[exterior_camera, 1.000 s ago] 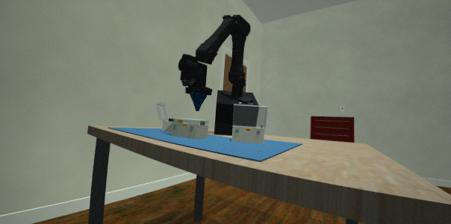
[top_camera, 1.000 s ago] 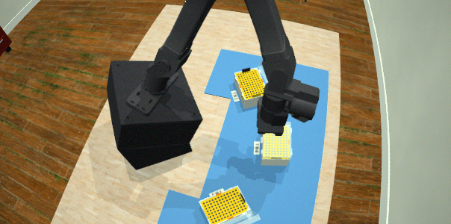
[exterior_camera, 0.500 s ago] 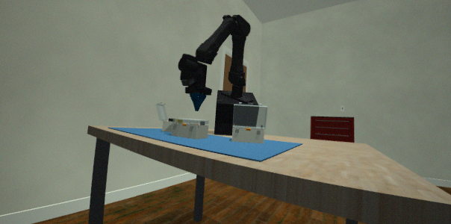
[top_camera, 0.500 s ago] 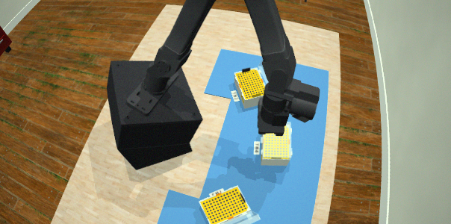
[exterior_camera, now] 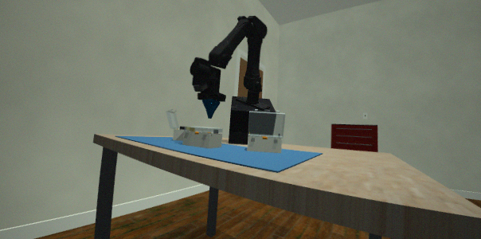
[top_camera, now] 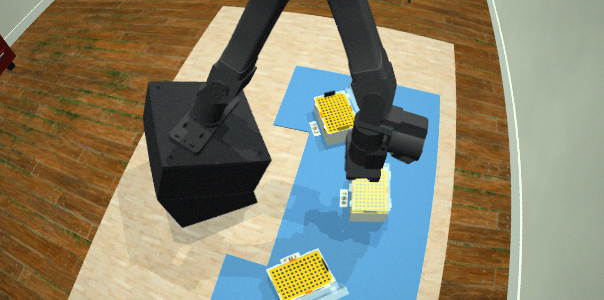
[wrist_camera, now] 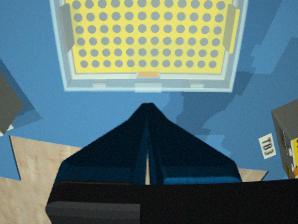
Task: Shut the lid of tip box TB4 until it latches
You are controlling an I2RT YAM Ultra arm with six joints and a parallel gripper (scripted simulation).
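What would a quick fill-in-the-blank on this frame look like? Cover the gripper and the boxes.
1. The gripper has its fingers ____ and holds nothing.
2. It hangs above the ____ one of the three tip boxes, not touching it.
3. All three boxes stand on a ____ mat.
4. Each box's perforated insert is ____ in colour.

Missing words: shut; middle; blue; yellow
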